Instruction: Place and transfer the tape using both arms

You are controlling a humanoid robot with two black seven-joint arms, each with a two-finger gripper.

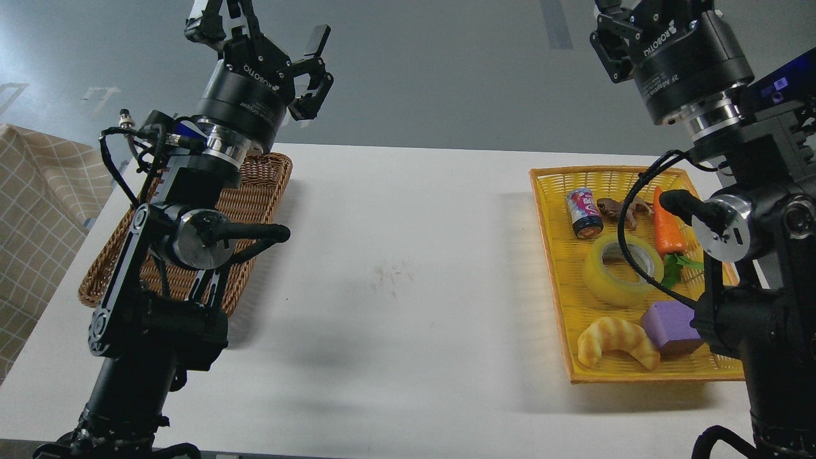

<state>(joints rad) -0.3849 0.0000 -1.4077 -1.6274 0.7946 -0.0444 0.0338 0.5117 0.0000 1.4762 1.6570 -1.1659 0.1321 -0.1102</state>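
Note:
The tape [607, 282], a wide translucent yellow roll with a pale core, lies flat in the yellow tray [553, 255] on the right of the white table; a black cable crosses in front of it. My left gripper [261, 29] is raised high over the table's far left, above the wicker basket, open with nothing between its fingers. My right gripper [621, 16] is held high at the top right, above the tray's far end. Its fingertips are cut off by the top edge of the view. Neither gripper touches the tape.
A brown wicker basket [258, 191] sits at the left, partly behind my left arm. The yellow tray also holds a drink can [583, 212], a toy animal [615, 208], a carrot [666, 226], a purple block [669, 325] and a croissant [615, 341]. A checked cloth [38, 210] lies beyond the table's left edge.

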